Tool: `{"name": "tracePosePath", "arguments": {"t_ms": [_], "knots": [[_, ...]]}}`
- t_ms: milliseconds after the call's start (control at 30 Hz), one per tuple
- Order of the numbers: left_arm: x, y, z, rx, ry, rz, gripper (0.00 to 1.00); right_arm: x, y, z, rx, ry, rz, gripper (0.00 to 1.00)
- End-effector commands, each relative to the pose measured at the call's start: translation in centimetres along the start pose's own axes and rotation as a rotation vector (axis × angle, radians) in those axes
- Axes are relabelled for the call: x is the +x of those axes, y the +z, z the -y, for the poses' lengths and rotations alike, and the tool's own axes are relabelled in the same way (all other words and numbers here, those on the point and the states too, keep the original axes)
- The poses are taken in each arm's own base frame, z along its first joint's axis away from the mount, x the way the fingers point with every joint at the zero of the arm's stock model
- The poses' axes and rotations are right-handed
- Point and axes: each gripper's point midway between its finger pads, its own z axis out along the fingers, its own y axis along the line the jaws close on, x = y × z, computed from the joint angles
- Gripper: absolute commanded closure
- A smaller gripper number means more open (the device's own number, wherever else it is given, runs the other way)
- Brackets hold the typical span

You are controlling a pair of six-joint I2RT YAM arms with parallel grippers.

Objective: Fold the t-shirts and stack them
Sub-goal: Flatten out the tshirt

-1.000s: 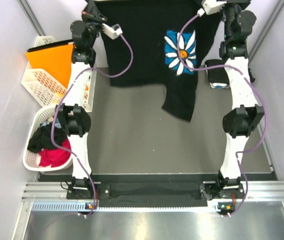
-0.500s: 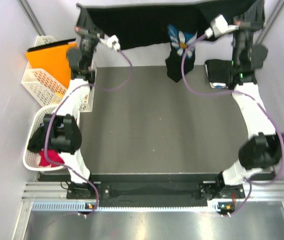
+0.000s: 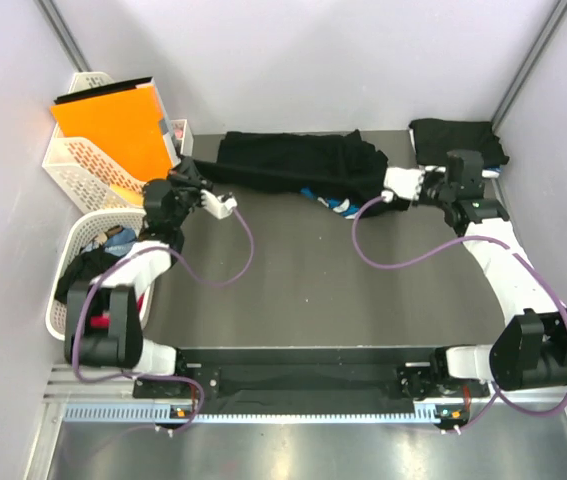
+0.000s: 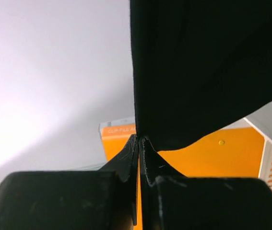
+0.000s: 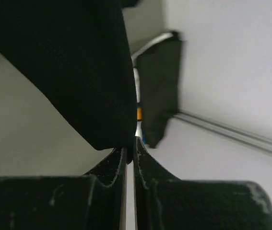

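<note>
Starting at the bottom of the overhead view, both arm bases sit on the rail and the grey surface (image 3: 303, 290) runs bare up the middle of the frame. At lower left is the round white basket (image 3: 55, 318), with dark and blue cloth (image 3: 88, 268) heaped in it and the left arm bent over its rim. Moving up to the wrist cameras: the left fingers (image 4: 126, 160) are clenched tight on an edge of the black t-shirt (image 3: 283, 160), and the cloth rises from the pinch to fill the upper right of that view. It's the same on the other side: the right fingers (image 5: 112, 163) are pressed together on a black hem that hangs across the upper left of their view. From above, the shirt is strung between the two grips as a bunched band across the far part of the surface, left-centre to right-centre. A bit of the blue-and-white flower print (image 3: 331, 203) peeks out under its near edge. The ends of the band are lifted off the surface. Beyond it, at upper right, a folded dark pile (image 3: 458, 135) sits in the corner. At upper left the orange folder (image 3: 113, 120) leans in a white lattice basket (image 3: 78, 165) against the wall.
</note>
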Motion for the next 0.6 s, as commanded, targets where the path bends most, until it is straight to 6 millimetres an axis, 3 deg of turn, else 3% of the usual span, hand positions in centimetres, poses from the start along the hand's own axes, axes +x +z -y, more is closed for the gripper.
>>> {"name": "tracePosePath", "arguments": {"t_ms": [0, 33, 67, 100, 133, 167, 200, 233, 267, 300, 333, 367, 400, 433, 567], "knots": [[-1.4, -3.5, -2.8, 0.026, 0.001, 0.122, 1.0, 0.7, -2.5, -4.8, -0.24, 0.069, -0.041, 1.0], [-1.7, -3.7, -2.9, 0.049, -0.042, 0.135, 1.0, 0.9, -3.0, -4.4, -0.246, 0.108, -0.052, 1.0], [-1.3, -3.9, -6.2, 0.002, -0.065, 0.133, 1.0, 0.8, -3.2, -3.5, -0.24, 0.134, -0.044, 1.0], [-1.0, -4.0, -7.4, -0.001, -0.153, 0.129, 1.0, 0.7, -4.4, -0.2, -0.175, 0.156, -0.042, 1.0], [-1.0, -4.2, -7.2, 0.06, -0.216, 0.128, 1.0, 0.6, -5.4, -0.1, -0.199, 0.182, -0.052, 1.0], [-0.6, -4.6, -11.6, 0.011, -0.238, 0.128, 1.0, 0.1, -6.2, 0.9, -0.193, 0.196, -0.03, 1.0], [-0.8, -5.0, -12.5, 0.036, -0.293, 0.143, 1.0, -0.5, -8.2, 4.0, -0.131, 0.205, -0.007, 1.0], [-1.0, -5.4, -13.1, 0.075, -0.322, 0.151, 1.0, -1.0, -9.6, 3.3, -0.189, 0.224, -0.001, 1.0], [-1.2, -6.3, -15.0, 0.122, -0.352, 0.161, 1.0, -1.9, -10.4, 3.8, -0.208, 0.232, 0.03, 1.0], [-1.5, -6.9, -15.5, 0.152, -0.4, 0.17, 1.0, -2.8, -12.5, 6.5, -0.152, 0.226, 0.051, 1.0], [-1.7, -7.9, -18.7, 0.121, -0.399, 0.185, 1.0, -3.0, -13.7, 5.6, -0.209, 0.255, 0.042, 1.0], [-2.2, -8.6, -17.7, 0.191, -0.445, 0.192, 1.0, -3.3, -14.1, 6.0, -0.225, 0.269, 0.049, 1.0], [-2.3, -9.1, -18.6, 0.179, -0.468, 0.193, 1.0, -3.9, -16.2, 7.0, -0.209, 0.275, 0.056, 1.0], [-2.6, -10.1, -20.0, 0.15, -0.477, 0.2, 1.0, -4.1, -16.9, 7.4, -0.201, 0.288, 0.061, 1.0], [-3.4, -12.6, -20.7, 0.153, -0.494, 0.206, 1.0, -4.2, -20.6, 9.7, -0.065, 0.262, 0.051, 1.0]]}}
